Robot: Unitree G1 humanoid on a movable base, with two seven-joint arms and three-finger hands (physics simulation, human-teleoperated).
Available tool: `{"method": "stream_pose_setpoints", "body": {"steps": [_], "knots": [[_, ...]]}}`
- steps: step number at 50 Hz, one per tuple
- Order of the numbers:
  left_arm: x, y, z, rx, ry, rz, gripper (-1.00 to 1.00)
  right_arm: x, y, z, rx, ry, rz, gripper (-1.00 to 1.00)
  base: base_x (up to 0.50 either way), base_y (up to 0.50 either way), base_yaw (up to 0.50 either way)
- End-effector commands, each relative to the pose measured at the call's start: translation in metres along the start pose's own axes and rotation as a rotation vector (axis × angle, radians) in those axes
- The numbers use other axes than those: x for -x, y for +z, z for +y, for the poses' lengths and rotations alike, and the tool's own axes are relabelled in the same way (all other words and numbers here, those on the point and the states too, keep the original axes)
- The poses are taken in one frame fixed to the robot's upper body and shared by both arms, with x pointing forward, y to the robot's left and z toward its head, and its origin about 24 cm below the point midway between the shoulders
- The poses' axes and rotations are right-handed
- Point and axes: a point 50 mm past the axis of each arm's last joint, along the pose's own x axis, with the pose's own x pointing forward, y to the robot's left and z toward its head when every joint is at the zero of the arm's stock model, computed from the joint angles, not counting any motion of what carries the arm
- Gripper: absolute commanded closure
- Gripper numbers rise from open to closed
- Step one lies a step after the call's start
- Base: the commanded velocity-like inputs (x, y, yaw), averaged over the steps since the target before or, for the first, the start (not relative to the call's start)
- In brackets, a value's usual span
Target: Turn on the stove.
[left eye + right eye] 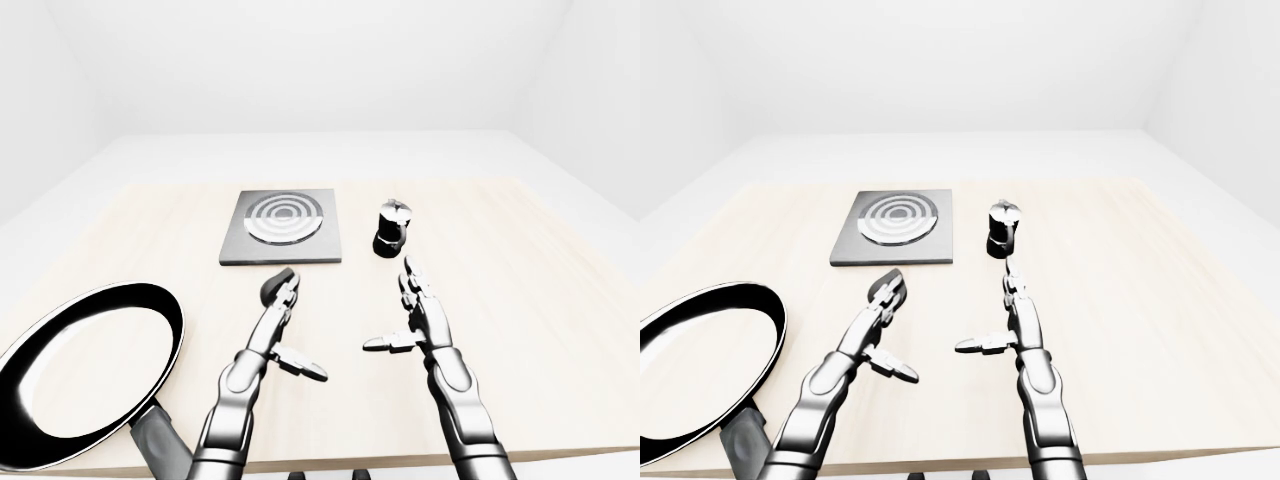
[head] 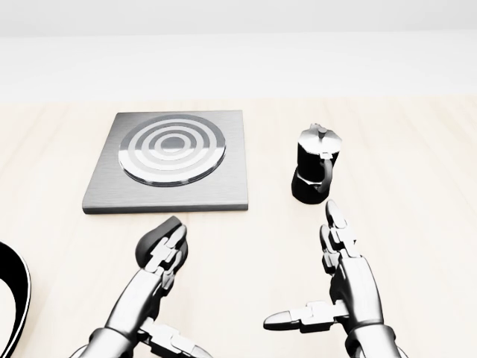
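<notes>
- Two metal hands reach over the pale wooden surface point(image 2: 417, 149) in the head view, both with the fingers spread and released, grasping nothing.
- The left hand point(image 2: 160, 265) lies over the black stove knob point(image 2: 149, 242); its fingers point(image 2: 173, 240) cover most of the knob, so only a dark curved edge shows at the left of the fingertips. I cannot tell if the fingers touch the knob or only hover above it.
- The knob sits just below the bottom edge of the stove plate point(image 2: 168, 160), near its middle, in the head view.
- The stove plate is a square grey slab with ring-shaped burner lines, and it lies flat on the surface.
- The right hand point(image 2: 346, 280) stands apart from the knob, at the right of it, with the thumb pointing to the left and the other fingers pointing up toward the moka pot point(image 2: 315, 173).
- The moka pot stands upright at the right of the stove plate, not touching it.
- One black frying pan point(image 1: 85, 370) with a pale inside lies at the far left of the left-eye view, well apart from the knob.
</notes>
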Motion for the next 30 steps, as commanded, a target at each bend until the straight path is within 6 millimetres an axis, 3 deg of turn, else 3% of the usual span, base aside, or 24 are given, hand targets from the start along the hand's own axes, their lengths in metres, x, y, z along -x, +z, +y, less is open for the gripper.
{"method": "stream_pose_setpoints", "body": {"steps": [1, 2, 3, 4, 5, 6, 7, 8, 9, 10, 11, 13, 21, 22, 23, 30], "knots": [[0.001, 0.007, 0.0, -0.002, 0.0, -0.038, -1.0, 0.001, 0.001, 0.0, 0.005, 0.002, -0.005, -1.0, 0.0, 0.0, 0.0], [0.002, 0.01, 0.002, 0.002, 0.013, -0.051, -1.0, 0.001, 0.002, 0.0, 0.005, 0.001, -0.007, -1.0, 0.0, 0.0, 0.0], [0.003, 0.016, 0.007, 0.019, 0.039, -0.08, -1.0, 0.001, -0.016, 0.0, -0.003, 0.0, 0.068, -1.0, 0.0, 0.0, 0.0], [0.003, 0.02, 0.01, 0.032, 0.054, -0.097, -1.0, 0.001, -0.021, 0.0, -0.005, 0.0, 0.09, -1.0, 0.0, 0.0, 0.0], [0.004, 0.024, 0.012, 0.039, 0.067, -0.118, -1.0, 0.001, -0.023, 0.0, -0.006, 0.0, 0.099, -1.0, 0.0, 0.0, 0.0], [0.005, 0.028, 0.016, 0.051, 0.082, -0.139, -1.0, 0.0, -0.01, 0.0, 0.0, 0.0, 0.044, -1.0, 0.0, 0.0, 0.0], [0.006, 0.031, 0.019, 0.057, 0.095, -0.154, -1.0, 0.001, -0.018, 0.0, -0.003, -0.001, 0.077, -1.0, 0.0, 0.0, 0.0], [0.006, 0.034, 0.022, 0.067, 0.113, -0.168, -1.0, 0.0, -0.007, 0.0, 0.002, -0.001, 0.029, -1.0, 0.0, 0.0, 0.0], [0.008, 0.04, 0.027, 0.074, 0.136, -0.2, -1.0, 0.001, -0.02, 0.0, -0.004, -0.003, 0.089, -1.0, 0.0, 0.0, 0.0], [0.009, 0.041, 0.027, 0.074, 0.138, -0.202, -1.0, 0.001, -0.021, 0.0, -0.004, -0.003, 0.094, -1.0, 0.0, 0.0, 0.0], [0.013, 0.05, 0.032, 0.078, 0.167, -0.246, -1.0, 0.0, -0.006, 0.0, 0.005, -0.005, 0.026, -1.0, 0.0, 0.0, 0.0], [0.017, 0.056, 0.035, 0.08, 0.181, -0.279, -1.0, 0.0, 0.005, -0.001, 0.016, -0.009, -0.021, -1.0, 0.0, 0.0, 0.0], [0.035, 0.08, 0.042, 0.068, 0.241, -0.399, -1.0, 0.007, 0.024, -0.004, 0.081, -0.051, -0.101, -1.0, 0.0, 0.0, 0.0], [0.038, 0.084, 0.042, 0.064, 0.248, -0.416, -1.0, 0.007, 0.014, -0.005, 0.086, -0.06, -0.058, -1.0, 0.0, 0.0, 0.0], [0.041, 0.087, 0.043, 0.06, 0.256, -0.433, -1.0, 0.009, 0.028, -0.006, 0.104, -0.071, -0.117, -1.0, 0.0, 0.0, 0.0], [0.057, 0.104, 0.045, 0.04, 0.291, -0.517, -1.0, 0.019, 0.047, -0.006, 0.147, -0.092, -0.194, -1.0, 0.0, 0.0, 0.0]]}}
